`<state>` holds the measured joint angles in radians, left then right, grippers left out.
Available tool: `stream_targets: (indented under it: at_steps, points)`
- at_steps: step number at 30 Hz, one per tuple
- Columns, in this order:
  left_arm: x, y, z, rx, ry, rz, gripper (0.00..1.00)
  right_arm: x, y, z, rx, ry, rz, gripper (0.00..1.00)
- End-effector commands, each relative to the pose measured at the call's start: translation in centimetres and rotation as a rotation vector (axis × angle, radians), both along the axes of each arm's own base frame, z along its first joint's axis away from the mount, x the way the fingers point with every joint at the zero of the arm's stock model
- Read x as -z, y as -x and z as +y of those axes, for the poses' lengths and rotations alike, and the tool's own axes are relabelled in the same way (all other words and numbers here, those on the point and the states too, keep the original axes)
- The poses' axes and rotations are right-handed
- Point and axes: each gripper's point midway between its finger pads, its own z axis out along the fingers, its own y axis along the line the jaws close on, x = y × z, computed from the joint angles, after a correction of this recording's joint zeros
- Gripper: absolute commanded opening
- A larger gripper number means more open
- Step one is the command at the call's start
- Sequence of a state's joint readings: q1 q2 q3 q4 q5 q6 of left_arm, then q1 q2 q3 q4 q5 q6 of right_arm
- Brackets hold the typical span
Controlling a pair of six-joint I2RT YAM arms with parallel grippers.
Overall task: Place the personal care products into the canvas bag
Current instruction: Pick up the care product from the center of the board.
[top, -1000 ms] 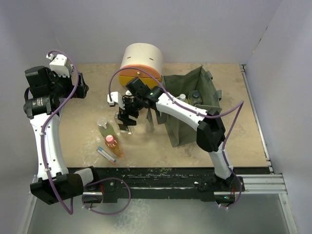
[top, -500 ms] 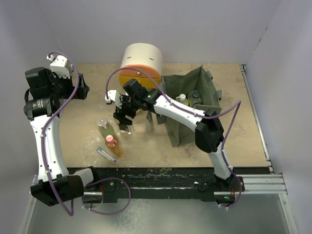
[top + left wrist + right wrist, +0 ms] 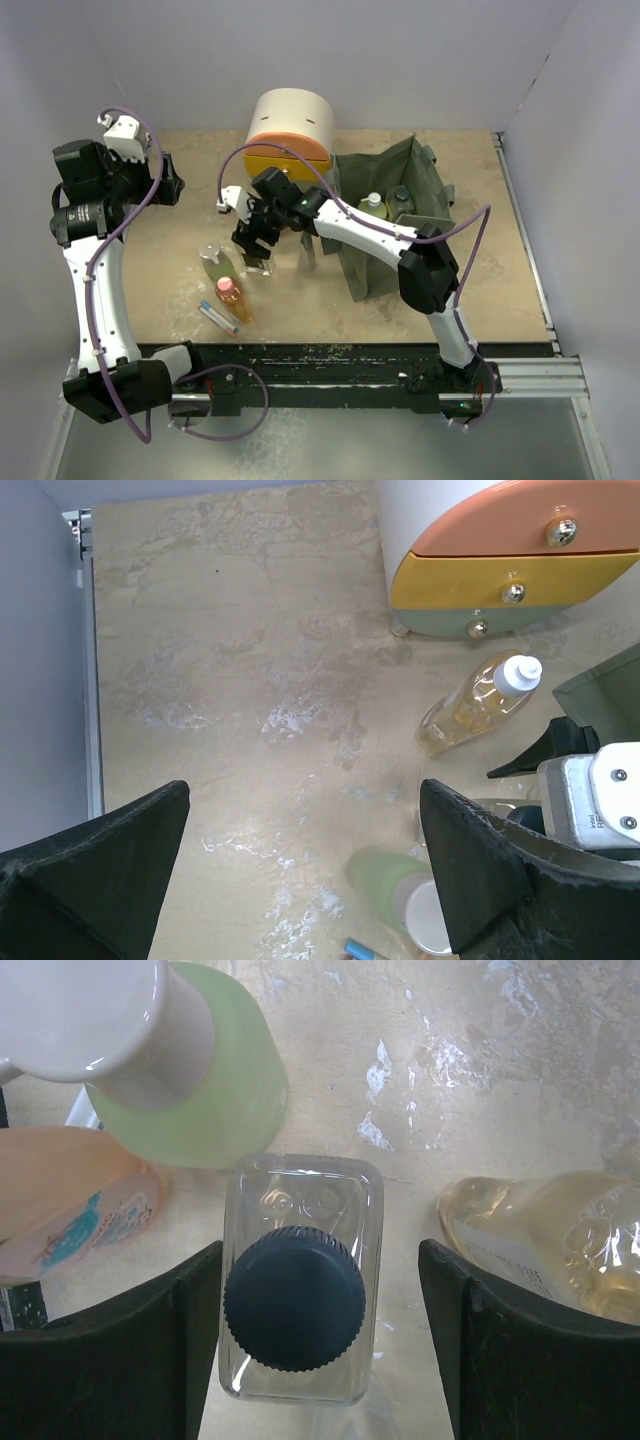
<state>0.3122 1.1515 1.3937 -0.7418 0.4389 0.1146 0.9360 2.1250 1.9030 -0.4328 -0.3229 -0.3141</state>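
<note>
At table (image 3: 180, 285) centre, right gripper (image 3: 318, 1260) straddles the clear black-capped bottle (image 3: 295, 1305), jaws spread, not clamped; left gripper (image 3: 303, 800) gapes empty.

Bottle (image 3: 293, 1300) between right tool (image 3: 320, 1290) fingers (image 3: 110, 1360), canvas bag (image 3: 385, 250) rightward, apparently holding bottles (image 3: 373, 203)
</note>
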Motion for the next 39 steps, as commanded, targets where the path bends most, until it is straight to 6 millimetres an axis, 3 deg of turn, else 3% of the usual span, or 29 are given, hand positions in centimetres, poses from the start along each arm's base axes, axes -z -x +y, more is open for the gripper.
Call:
stream_targets:
  at_steps: [1,7,13,19,22,33,39]
  points:
    - [-1.5,-0.1,-0.1,0.007,-0.006,-0.064,0.99,-2.3,-0.2,0.8,0.033,-0.061,-0.022,0.78]
    - [-1.5,0.0,0.0,0.004,-0.011,-0.068,0.99,-2.0,-0.1,0.7,0.04,-0.056,-0.007,0.76]
    - [-1.6,0.0,0.1,0.0,-0.023,-0.07,0.99,-3.1,0.9,1.0,-0.011,-0.081,0.019,0.55]
    - [-1.9,0.2,0.2,0.002,-0.041,-0.084,0.99,-7.8,1.3,0.6,-0.072,-0.133,-0.068,0.14]
    - [-2.0,0.4,-0.3,0.032,-0.041,-0.088,0.99,-10.5,1.8,0.2,-0.107,-0.163,-0.107,0.02]
    - [-2.3,0.6,-0.1,0.013,-0.042,-0.097,0.99,-20.3,5.3,-2.8,-0.254,-0.284,-0.229,0.0]
    - [-1.6,0.4,-1.4,0.085,0.014,-0.064,0.99,-25.6,6.6,-4.9,-0.264,-0.34,-0.307,0.0]
